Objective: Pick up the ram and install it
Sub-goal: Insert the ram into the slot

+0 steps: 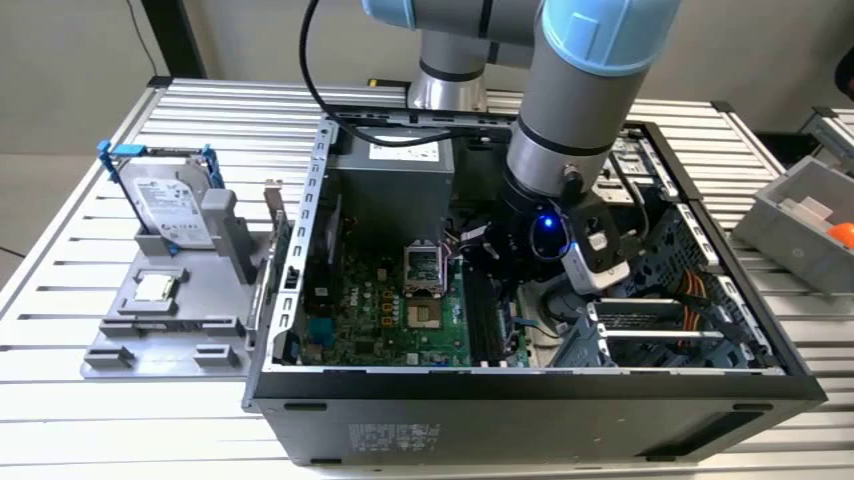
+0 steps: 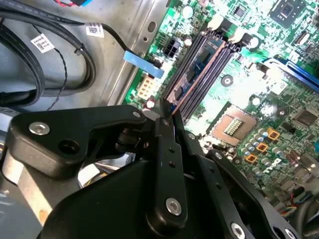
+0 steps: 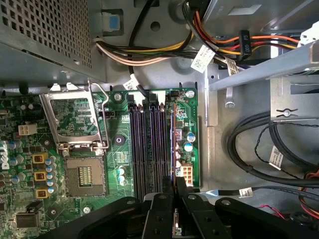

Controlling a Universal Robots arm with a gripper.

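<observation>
Ram, thin dark-green memory stick [image 2: 195, 69], edge-on in a long slot of green motherboard [image 2: 259, 94], running away from black two-finger gripper [image 2: 164, 110]. Fingers pressed together on stick's near end in both wrist views, tips right at slot bank [image 3: 149, 149]. Empty square CPU socket [image 3: 84, 174] beside slots; silver retention frame [image 3: 75, 119] flipped open next to it. Black cable bundle [image 3: 259, 149] on slots' other side. Open grey PC case [image 1: 534, 385] around board. Silver hard drive in blue frame [image 1: 171, 205] upright on grey stand, outside case.
</observation>
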